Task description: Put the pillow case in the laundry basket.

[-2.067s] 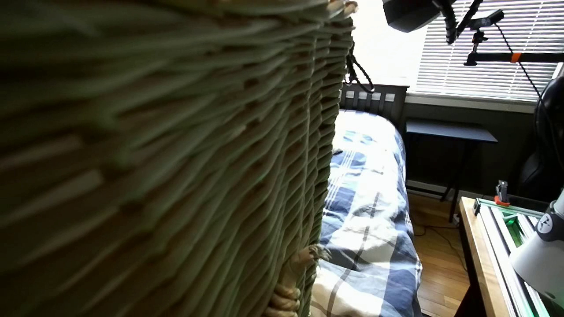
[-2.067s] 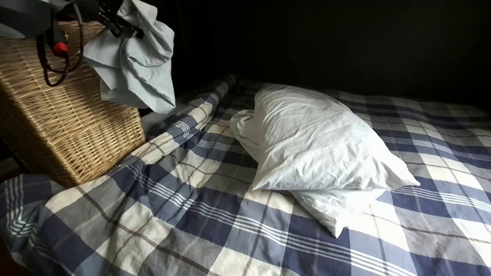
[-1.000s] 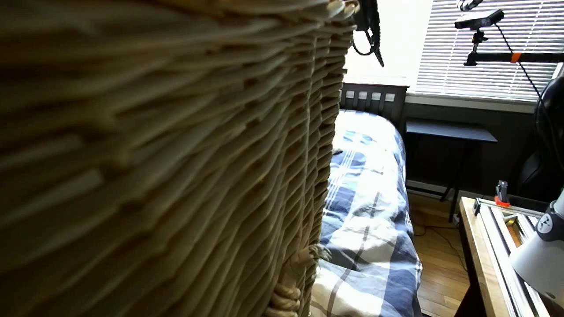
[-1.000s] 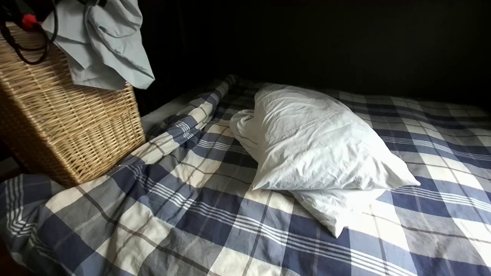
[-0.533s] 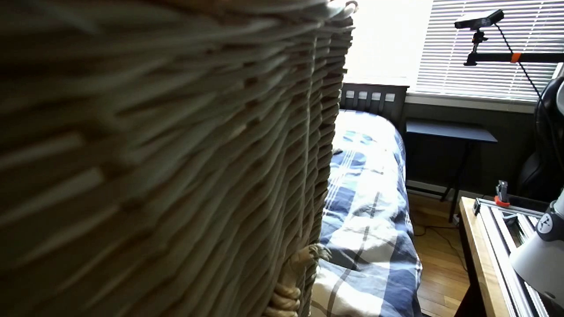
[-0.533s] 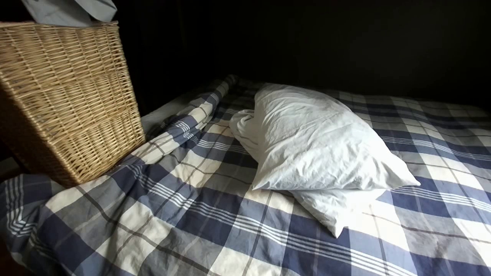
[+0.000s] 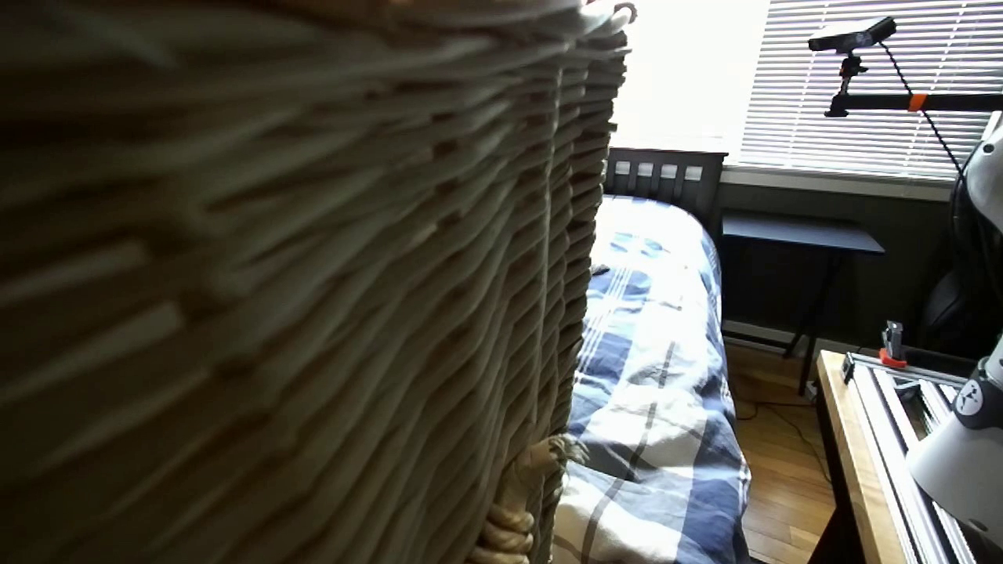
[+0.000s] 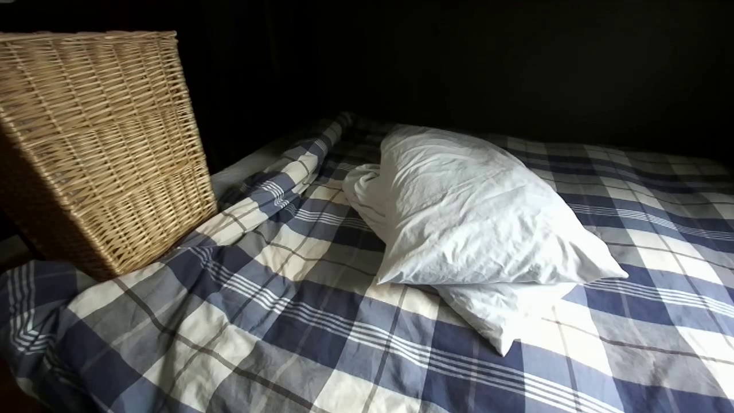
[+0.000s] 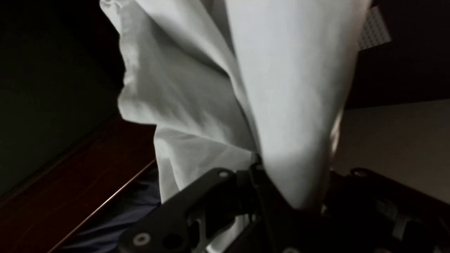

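Observation:
The pillow case (image 9: 295, 88) is a pale grey-white cloth hanging in loose folds; it fills the middle of the wrist view. My gripper (image 9: 281, 182) is shut on it, with a bunched fold between the dark fingers. Neither gripper nor pillow case shows in the exterior views. The laundry basket is tall tan wicker. It stands at the bed's edge in an exterior view (image 8: 126, 126) and fills the left side of an exterior view (image 7: 353, 274). Its inside is hidden, and I cannot tell how the gripper stands over it.
White pillows (image 8: 487, 218) lie stacked on the plaid bed (image 8: 258, 338). A wooden bench with metal rails (image 7: 862, 439) carries the white arm base (image 7: 960, 462). A camera on a black bar (image 7: 854, 35) stands near the window. A small dark table (image 7: 799, 233) stands beyond.
The held pillow case rose from in front of the basket's side, past its rim, and left the top left of an exterior view. The gripper and its cables rose out of both exterior views.

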You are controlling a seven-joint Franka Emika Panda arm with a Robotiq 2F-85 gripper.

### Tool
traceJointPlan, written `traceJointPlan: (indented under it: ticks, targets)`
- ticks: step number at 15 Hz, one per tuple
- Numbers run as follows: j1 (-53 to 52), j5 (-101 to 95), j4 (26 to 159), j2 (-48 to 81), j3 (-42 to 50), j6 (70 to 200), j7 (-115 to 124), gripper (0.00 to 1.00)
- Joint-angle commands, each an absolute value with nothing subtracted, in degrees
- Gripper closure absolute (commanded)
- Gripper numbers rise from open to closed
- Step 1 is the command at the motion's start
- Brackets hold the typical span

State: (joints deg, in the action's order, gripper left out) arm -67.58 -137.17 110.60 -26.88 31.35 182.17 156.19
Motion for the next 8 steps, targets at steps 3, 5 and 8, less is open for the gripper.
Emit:
traceJointPlan:
  ticks: [3, 5, 8]
  targets:
    - [-91.48, -144.73, 113.06, -30.93, 50.06, 181.39, 155.66, 0.96]
    - [-99.65, -149.60, 112.72, -31.67, 57.75, 180.43, 156.54, 0.96]
    - [-109.76, -144.41, 111.86, -33.25, 68.81, 178.61, 146.60, 0.52]
